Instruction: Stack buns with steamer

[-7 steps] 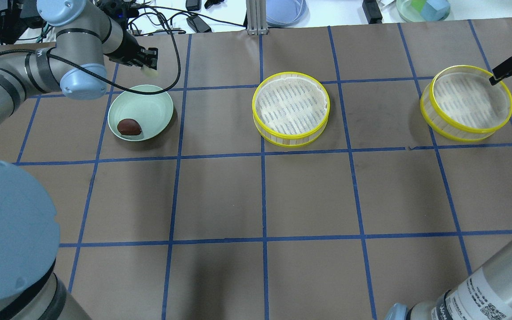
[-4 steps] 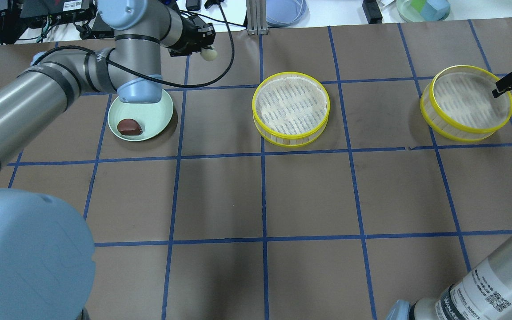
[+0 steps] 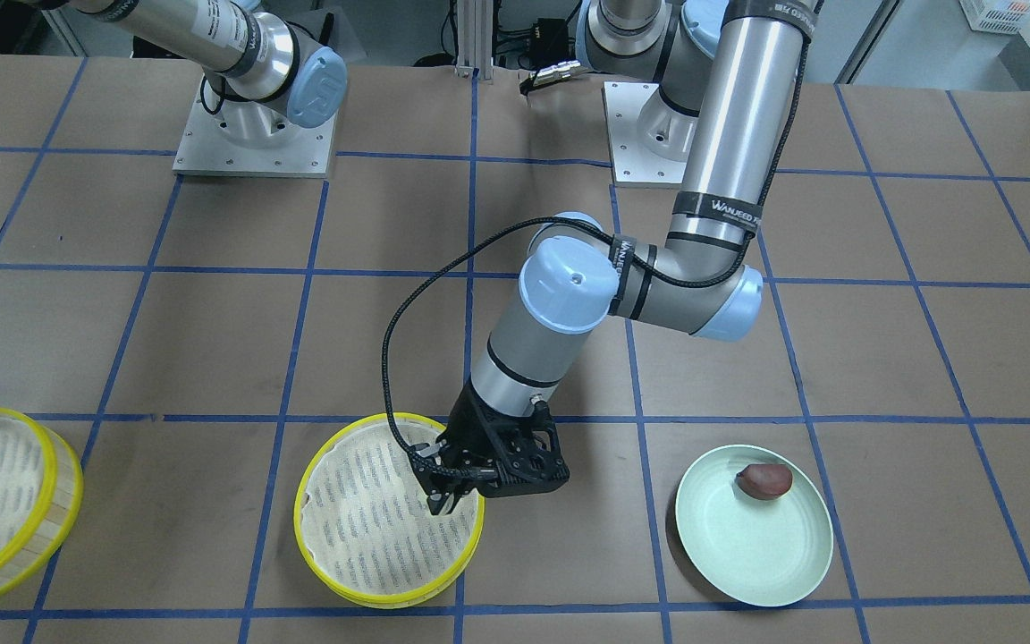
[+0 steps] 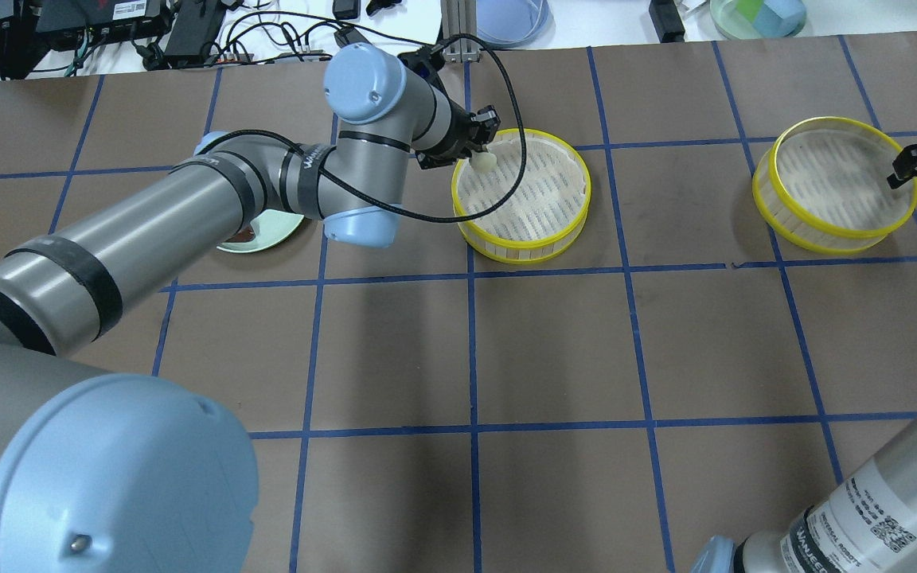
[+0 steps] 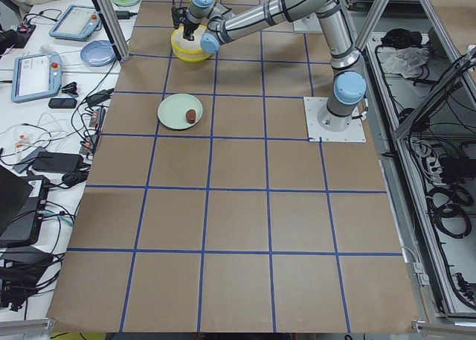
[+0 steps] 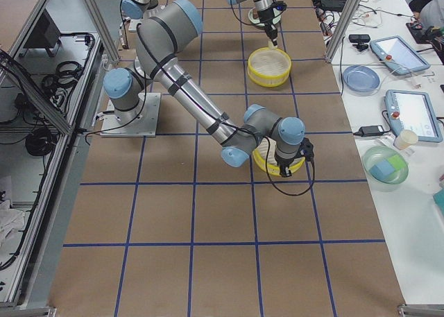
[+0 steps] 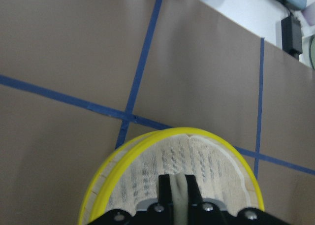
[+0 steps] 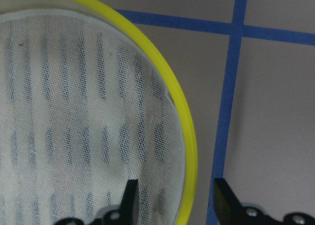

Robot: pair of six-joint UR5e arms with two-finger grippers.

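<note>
Overhead exterior, left tool gripping bun (over steamer)

Two buns — one cream-white bun and one dark brown bun. Two round trays with yellow rims: the middle tray and the end tray. One pale green plate. Two robot arms, the left arm and the right arm, each with a single tool — the left tool, the right tool. One desk, gridded with blue tape.
</note>
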